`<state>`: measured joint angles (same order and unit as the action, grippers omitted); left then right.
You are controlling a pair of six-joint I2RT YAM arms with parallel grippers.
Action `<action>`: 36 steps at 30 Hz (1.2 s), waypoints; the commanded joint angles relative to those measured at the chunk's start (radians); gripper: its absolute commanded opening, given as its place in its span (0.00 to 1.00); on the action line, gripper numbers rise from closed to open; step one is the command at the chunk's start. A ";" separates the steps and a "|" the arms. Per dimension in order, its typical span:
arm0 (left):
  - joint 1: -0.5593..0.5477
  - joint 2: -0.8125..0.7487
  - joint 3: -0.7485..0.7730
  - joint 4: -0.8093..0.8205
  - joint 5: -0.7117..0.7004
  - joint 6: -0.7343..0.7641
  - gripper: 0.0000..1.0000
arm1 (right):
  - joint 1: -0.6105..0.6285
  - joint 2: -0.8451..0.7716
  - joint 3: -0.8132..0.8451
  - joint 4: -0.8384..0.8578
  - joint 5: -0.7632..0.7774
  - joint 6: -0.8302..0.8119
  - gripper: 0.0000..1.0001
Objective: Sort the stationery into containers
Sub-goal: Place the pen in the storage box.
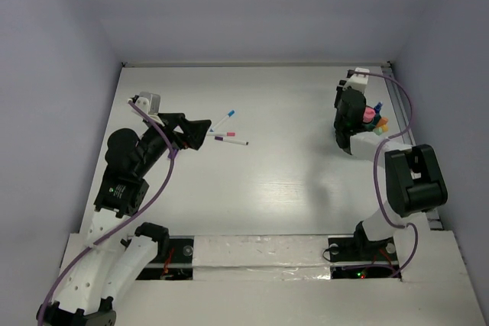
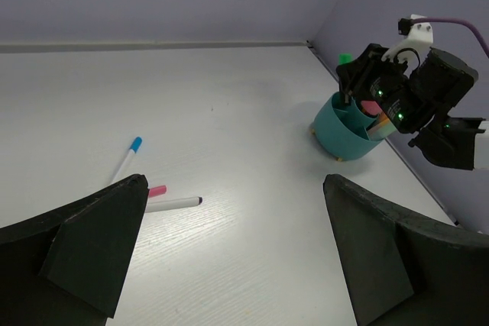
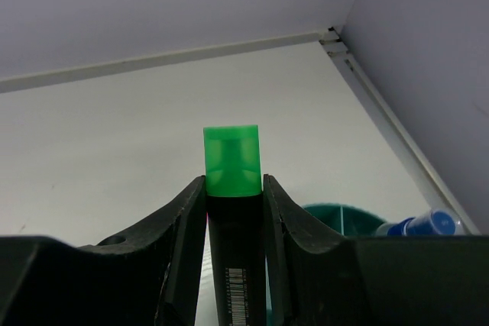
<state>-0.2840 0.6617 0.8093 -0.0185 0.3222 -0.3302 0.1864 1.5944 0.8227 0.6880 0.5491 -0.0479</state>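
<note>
Three thin white markers lie left of centre: a blue-capped one (image 1: 225,119), a pink-capped one (image 1: 220,133) and a dark-tipped one (image 1: 232,140). My left gripper (image 1: 203,130) hovers just left of them, open wide with nothing between its fingers (image 2: 92,234). At the far right stands the round teal holder (image 2: 344,133) with several coloured pieces in it. My right gripper (image 3: 233,188) is shut on a black highlighter with a green cap (image 3: 232,161), held above the holder's rim (image 3: 336,215). The green cap (image 2: 344,58) shows above the holder in the left wrist view.
A raised rail (image 1: 412,150) runs along the table's right edge beside the holder. Lavender walls close the back and both sides. A blue-capped piece (image 3: 428,223) sticks up from the holder.
</note>
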 commanded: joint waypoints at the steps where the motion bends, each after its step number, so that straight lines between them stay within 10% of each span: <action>1: 0.006 -0.008 -0.005 0.057 0.015 0.003 0.99 | -0.021 0.021 0.072 0.116 0.049 -0.075 0.00; 36: -0.003 -0.008 -0.001 0.049 0.011 0.010 0.99 | -0.041 0.148 0.040 0.183 0.098 -0.069 0.05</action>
<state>-0.2844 0.6617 0.8093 -0.0189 0.3225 -0.3298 0.1505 1.7416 0.8814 0.7868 0.6136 -0.1425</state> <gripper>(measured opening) 0.989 0.377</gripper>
